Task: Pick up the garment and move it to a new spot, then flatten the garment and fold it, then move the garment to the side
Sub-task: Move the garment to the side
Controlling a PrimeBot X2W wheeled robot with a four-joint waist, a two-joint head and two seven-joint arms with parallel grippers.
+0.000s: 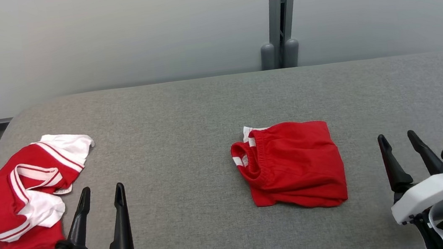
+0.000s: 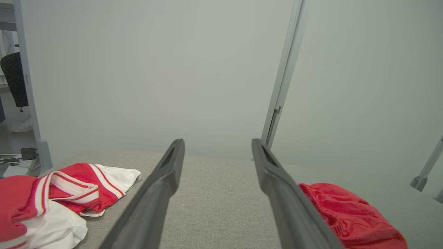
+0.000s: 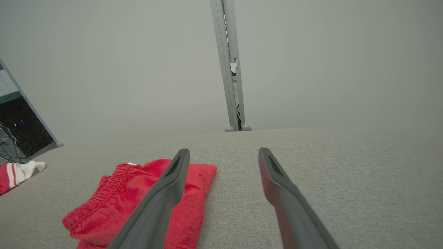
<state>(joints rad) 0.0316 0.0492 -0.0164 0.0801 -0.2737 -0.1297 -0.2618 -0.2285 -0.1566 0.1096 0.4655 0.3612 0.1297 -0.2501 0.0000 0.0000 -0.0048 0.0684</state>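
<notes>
Head, left gripper (image 1: 102, 189): lowest in frame, fingers spread, nothing between them.
Head, right gripper (image 1: 396, 137): low at the right, fingers spread too, empty.
Head, jersey (image 1: 23, 195): crumpled red-and-white heap on the table (image 1: 182, 116), just left of the left gripper, near but apart. Its long axis slants from near-left to far-right.
Head, shorts (image 1: 294, 164): folded, red, between the grippers and nearer the right one, ahead and to its left.
Left wrist, jersey (image 2: 69, 193): ahead and left of the spread left gripper (image 2: 218, 143).
Left wrist, shorts (image 2: 349, 214): to the right, partly behind one finger.
Right wrist, shorts (image 3: 114, 200): ahead-left of the right gripper (image 3: 224, 152), with one finger crossing in front.
Right wrist, jersey (image 3: 14, 173): far left, well apart.
Judgement: the folded shorts look like the garment to pick. The right arm is nearer, so the reach goes left and slightly forward.
</notes>
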